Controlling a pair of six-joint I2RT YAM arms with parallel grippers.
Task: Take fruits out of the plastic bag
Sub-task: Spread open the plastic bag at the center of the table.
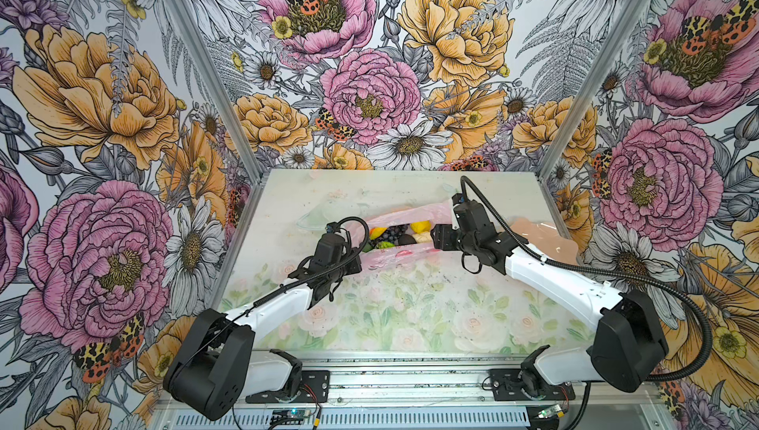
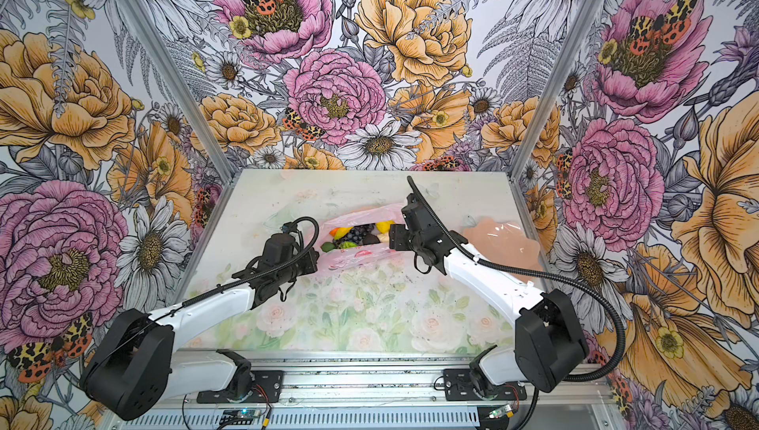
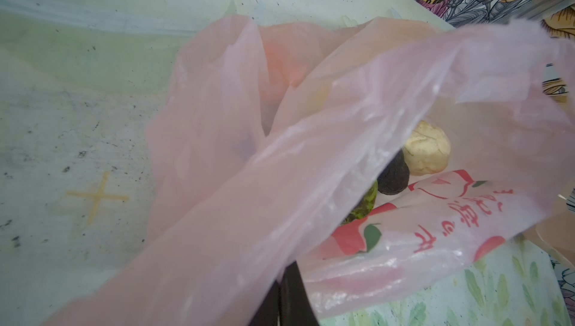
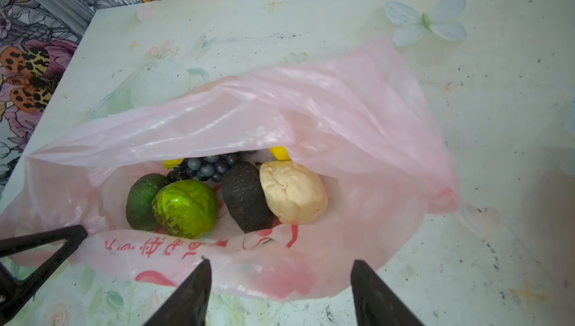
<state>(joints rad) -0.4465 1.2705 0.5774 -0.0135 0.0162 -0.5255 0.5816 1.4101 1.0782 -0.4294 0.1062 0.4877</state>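
Inside plastic bag (image 4: 342, 116), fruits (image 4: 186, 207) beyond parted right jaws; left jaws pinch rim.

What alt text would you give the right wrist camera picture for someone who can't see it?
An open pink plastic bag lies on a pale table, holding a lime-green ball, a cream pear, a dark avocado and a grape bunch. The right gripper, jaws open, points at the bag's mouth.

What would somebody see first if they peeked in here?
The giant pink and orange flowers covering the walls all around. Then the pink plastic bag toward the middle of the table, its mouth open on toy fruits: a lime-green ball, a cream pear and dark grapes.
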